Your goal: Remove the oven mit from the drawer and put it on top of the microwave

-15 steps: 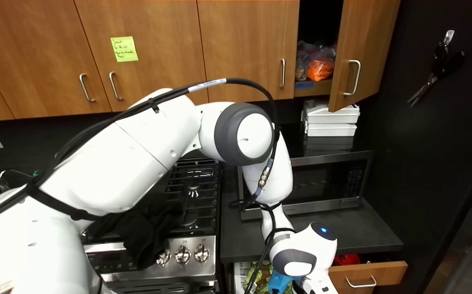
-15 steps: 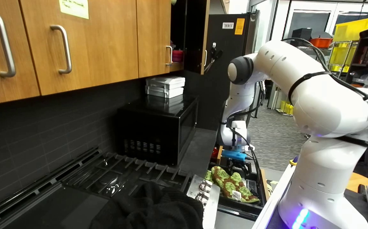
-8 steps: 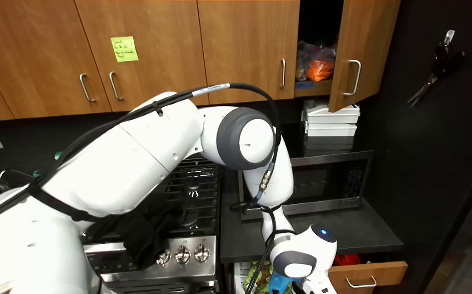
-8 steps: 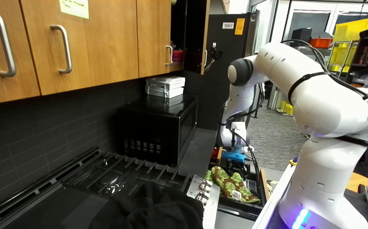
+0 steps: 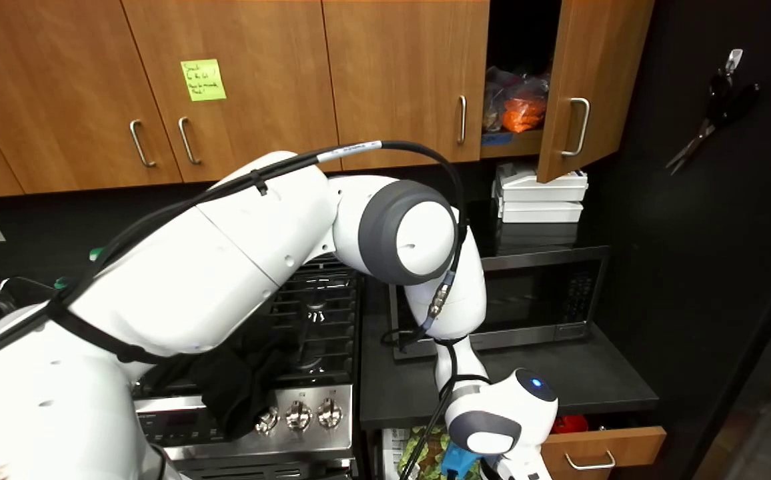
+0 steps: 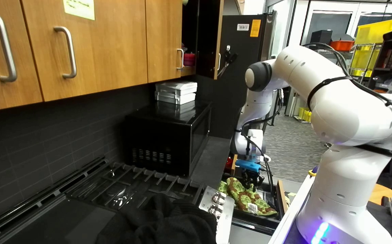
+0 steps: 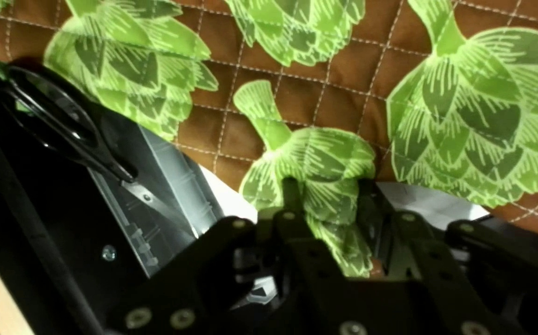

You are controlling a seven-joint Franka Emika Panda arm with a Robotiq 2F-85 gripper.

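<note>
The oven mit (image 6: 241,195), brown with green artichokes, lies in the pulled-out drawer (image 6: 281,196). In the wrist view the mit (image 7: 325,93) fills the upper part, and a fold of it is bunched between the two fingers of my gripper (image 7: 327,186). Both fingers are closing on that fold, so the gripper is not yet shut on the mit, still down at drawer level. In an exterior view the arm and counter hide most of the mit (image 5: 419,450). The microwave (image 5: 525,297) stands on the counter behind the arm; its black top (image 6: 172,112) shows in an exterior view.
White boxes (image 6: 176,93) are stacked on the microwave toward the back. Above hangs an open cabinet door (image 5: 592,87). Black-handled scissors (image 7: 69,121) lie in the drawer beside the mit. A neighbouring drawer (image 5: 605,447) is partly out. Black cloth (image 6: 169,220) covers part of the stove.
The gripper's fingers are coming together on the mit, with a fold between them. The arm has shifted slightly; in an exterior view its elbow and wrist sit a bit further right and lower.
</note>
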